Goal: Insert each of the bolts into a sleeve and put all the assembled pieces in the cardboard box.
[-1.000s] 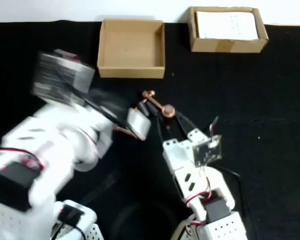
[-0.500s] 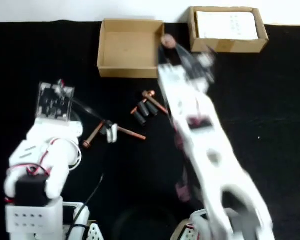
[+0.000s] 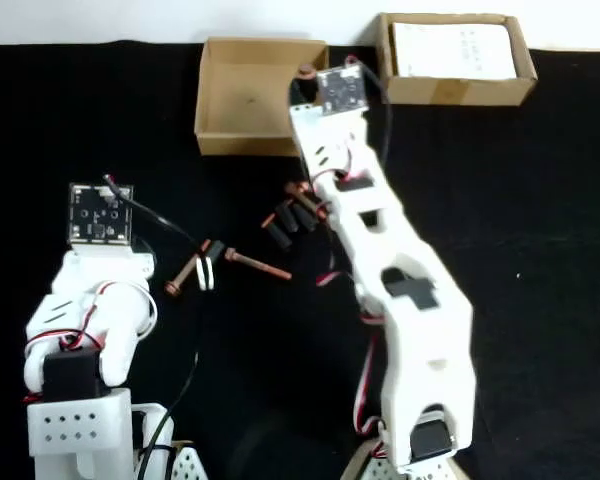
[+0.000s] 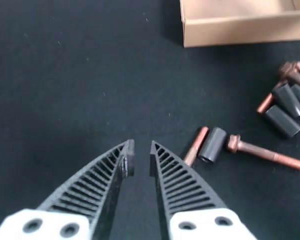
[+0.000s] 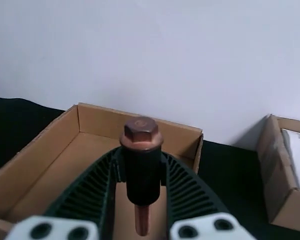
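My right gripper [image 5: 141, 167] is shut on a black sleeve with a copper bolt [image 5: 141, 134] through it, held upright over the near right part of the open cardboard box [image 5: 55, 155]. From above, that arm stretches to the box [image 3: 250, 95] with the bolt head [image 3: 305, 71] at the box's right wall. My left gripper [image 4: 142, 156] hovers over bare mat, open a narrow gap and holding nothing. Just beyond it lie a sleeve [image 4: 211, 144] and two bolts [image 4: 267, 153]. Further sleeves [image 3: 288, 220] and a bolt [image 3: 302, 192] lie beside the right arm.
A second cardboard box [image 3: 456, 60] holding a white sheet stands at the back right. The black mat runs to a white wall behind both boxes. The right arm's white links [image 3: 400, 290] cross the middle of the table.
The right arm has swung from the table's middle out to the cardboard box, carrying the sleeved bolt. The left arm has drawn back to the left and settled.
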Motion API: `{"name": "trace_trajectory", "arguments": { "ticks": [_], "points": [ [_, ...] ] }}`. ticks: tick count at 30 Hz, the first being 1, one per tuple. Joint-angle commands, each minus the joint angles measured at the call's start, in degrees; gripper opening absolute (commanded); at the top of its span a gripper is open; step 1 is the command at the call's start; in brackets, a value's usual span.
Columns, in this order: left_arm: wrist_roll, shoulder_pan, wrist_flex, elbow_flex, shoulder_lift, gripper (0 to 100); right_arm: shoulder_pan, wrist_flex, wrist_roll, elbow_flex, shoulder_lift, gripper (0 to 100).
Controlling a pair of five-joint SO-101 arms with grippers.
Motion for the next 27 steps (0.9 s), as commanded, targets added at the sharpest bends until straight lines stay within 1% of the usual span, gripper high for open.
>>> {"name": "trace_trajectory", "arguments": {
  "ticks": [1, 7, 11, 13, 17, 27],
  "points": [
    [0.0, -0.6, -1.0, 0.8, -0.7, 8, 0.6, -1.2, 0.6, -8.8, 3.4, 1.2],
    [0.0, -0.6, -1.0, 3.0, -0.7, 8, 0.4, -1.2, 0.5, -15.8, 11.1, 1.3],
    [0.0, -0.6, -1.0, 3.0, -0.7, 8, 0.4, -1.2, 0.4, -17.5, 13.7, 1.3],
    [0.0, -0.6, -1.0, 3.0, -0.7, 8, 0.4, -1.2, 0.4, -17.3, 14.3, 3.2],
    [0.0, -0.6, -1.0, 3.0, -0.7, 8, 0.3, -1.2, 0.4, -17.3, 15.1, 11.9],
    [0.0, -0.7, -0.7, 2.9, -0.7, 8, 0.3, -1.2, 0.4, -17.1, 14.6, 12.9]
  ]
}}
